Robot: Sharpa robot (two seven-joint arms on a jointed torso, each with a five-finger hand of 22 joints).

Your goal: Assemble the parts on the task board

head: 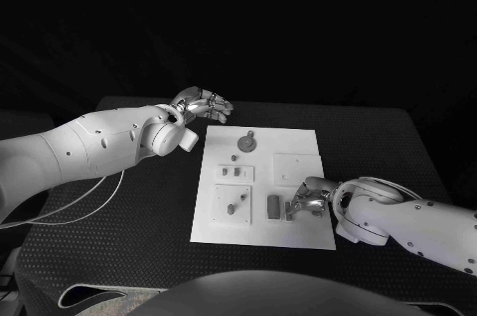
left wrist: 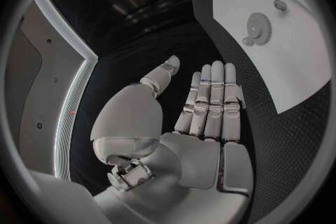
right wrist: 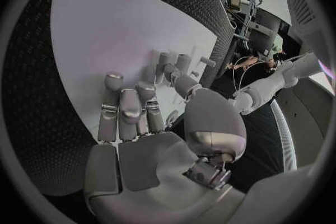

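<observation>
The white task board (head: 298, 140) lies in the middle of the black table. On it are a grey gear (head: 245, 143), two small pieces (head: 234, 170), a peg (head: 231, 208) and an upright block (head: 273, 205). My right hand (head: 310, 197) hovers over the board's near right part, its fingertips at a small grey part (head: 290, 210); I cannot tell whether it grips that part. The right wrist view shows this hand (right wrist: 133, 112) with fingers curled above the board (right wrist: 105, 28). My left hand (head: 204, 105) hovers off the board's far left corner, fingers straight (left wrist: 210, 106), holding nothing, with the gear (left wrist: 260, 25) to its right and nearer me.
A thin white cable (head: 89, 205) loops over the table's left side under my left arm. Black matting (head: 398, 143) surrounds the board, with free room to the right and in front.
</observation>
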